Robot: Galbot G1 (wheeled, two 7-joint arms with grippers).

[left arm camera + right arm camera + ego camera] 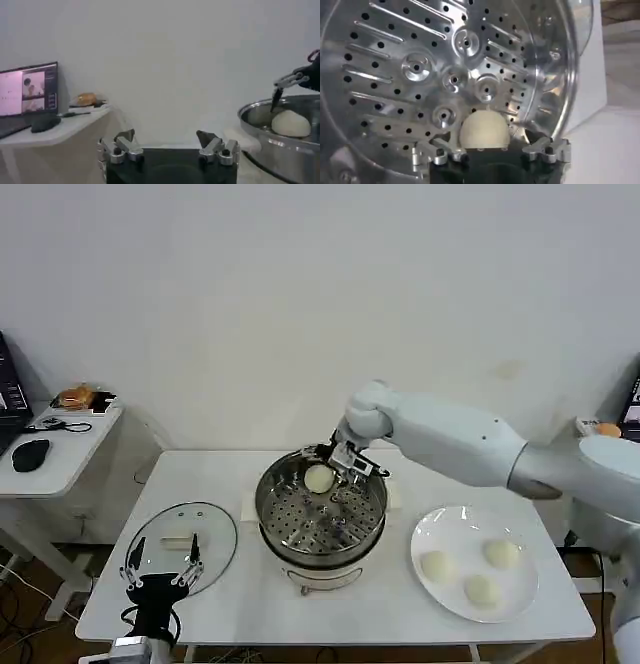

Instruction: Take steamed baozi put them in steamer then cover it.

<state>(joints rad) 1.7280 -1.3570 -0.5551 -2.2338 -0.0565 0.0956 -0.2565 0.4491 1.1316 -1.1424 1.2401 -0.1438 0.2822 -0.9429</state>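
One baozi [318,478] sits in the steamer below the open right gripper [335,465], three more wait on the plate [476,563], and the left gripper [161,565] hangs open beside the cover [184,547].

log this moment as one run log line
right gripper: over steamer, open, bun on tray | plate: three buns | lid: off | left gripper: open, idle by lid

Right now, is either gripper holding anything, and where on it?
The right gripper is open and empty over the steamer tray, where one baozi lies. The left gripper holds nothing.
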